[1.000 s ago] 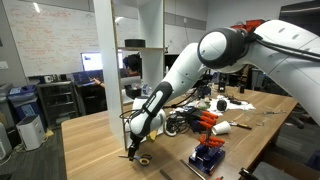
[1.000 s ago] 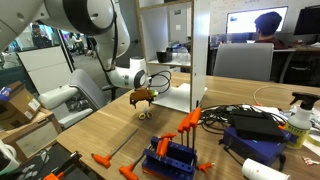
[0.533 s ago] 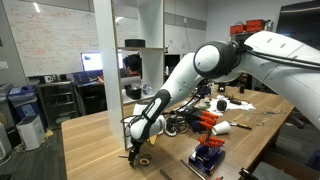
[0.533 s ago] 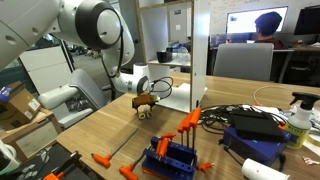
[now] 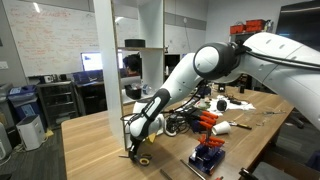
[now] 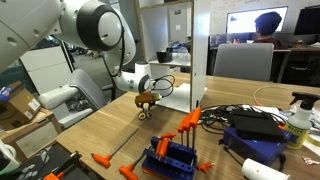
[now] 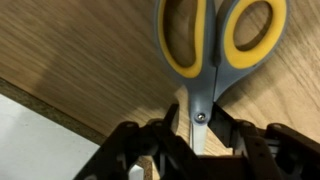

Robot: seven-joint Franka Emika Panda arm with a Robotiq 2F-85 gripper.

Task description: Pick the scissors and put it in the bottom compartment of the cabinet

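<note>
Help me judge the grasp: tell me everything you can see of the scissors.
The scissors are a small pair, closed, with two yellow loop handles that merge into a grey neck with a metal pivot screw. In the wrist view the handles point away from the gripper, whose black fingers are still closing around the neck at the screw and hide the blades. The wooden table lies beneath. In both exterior views the handles sit right at its surface, but contact cannot be told.
</note>
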